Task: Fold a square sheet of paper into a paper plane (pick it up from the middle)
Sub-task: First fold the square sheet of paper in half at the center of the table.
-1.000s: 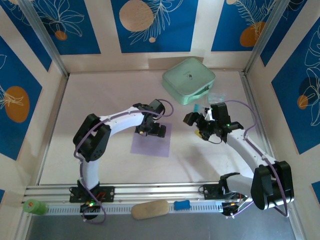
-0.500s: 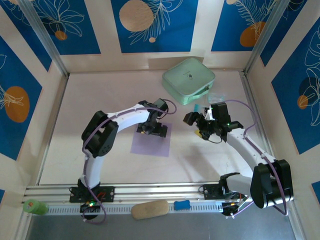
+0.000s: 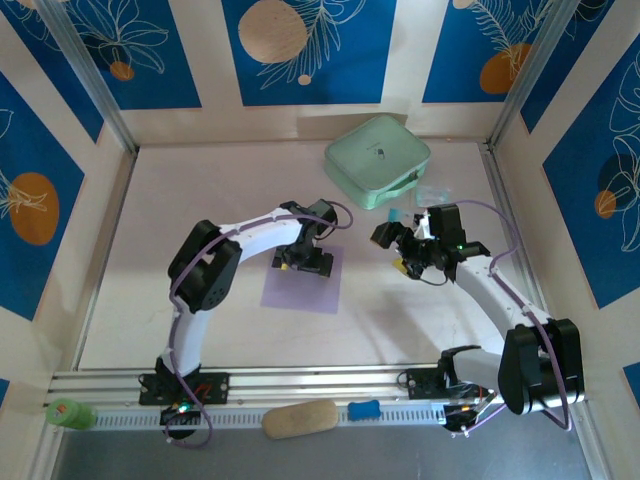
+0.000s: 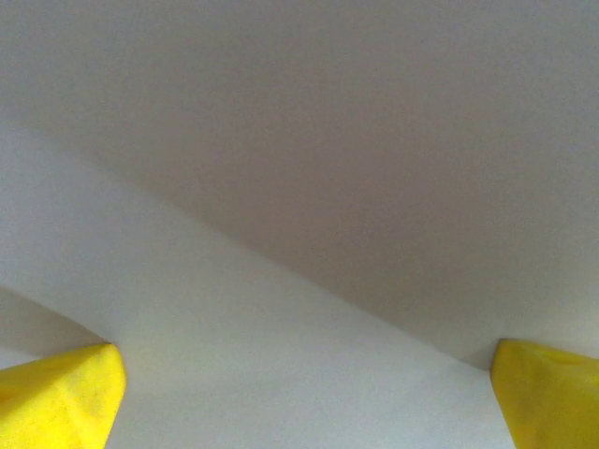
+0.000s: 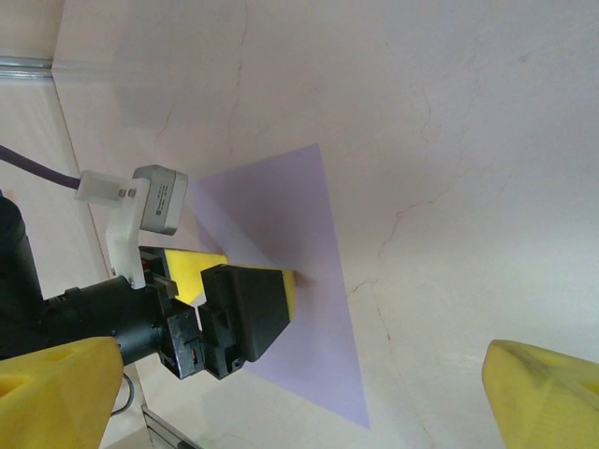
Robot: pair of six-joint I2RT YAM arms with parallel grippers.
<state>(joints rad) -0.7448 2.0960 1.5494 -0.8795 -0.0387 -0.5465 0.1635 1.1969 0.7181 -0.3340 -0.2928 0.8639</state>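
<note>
The square sheet of paper [image 3: 303, 282] is a plain lavender-purple square. It lies flat and unfolded on the pale surface [image 3: 200, 200], a little left of centre, with its edges turned slightly off the line of the surface's edges. No crease or lifted corner is visible from above.

The left pincer [image 3: 300, 262] stands over the far half of the sheet, pointing down at it. In the right wrist view its yellow pads [image 5: 292, 285] reach the paper near the sheet's middle; whether they touch it cannot be confirmed. In the left wrist view the two yellow fingertips [image 4: 65, 393] sit in the lower corners of the frame with a broad gap between them: the jaws are spread wide and hold nothing.

The left arm rises from its base at the near left edge. Its elbow is folded high, and the white forearm arcs rightward to the wrist above the sheet.

The right pincer [image 3: 392, 250] hangs over bare surface just right of the sheet, clear of its edge and on the near side of the mint-green case [image 3: 377, 160]. Its jaws are also spread wide and empty. The right arm comes from the near right corner, with its forearm reaching inward and away from the base toward the centre.
</note>
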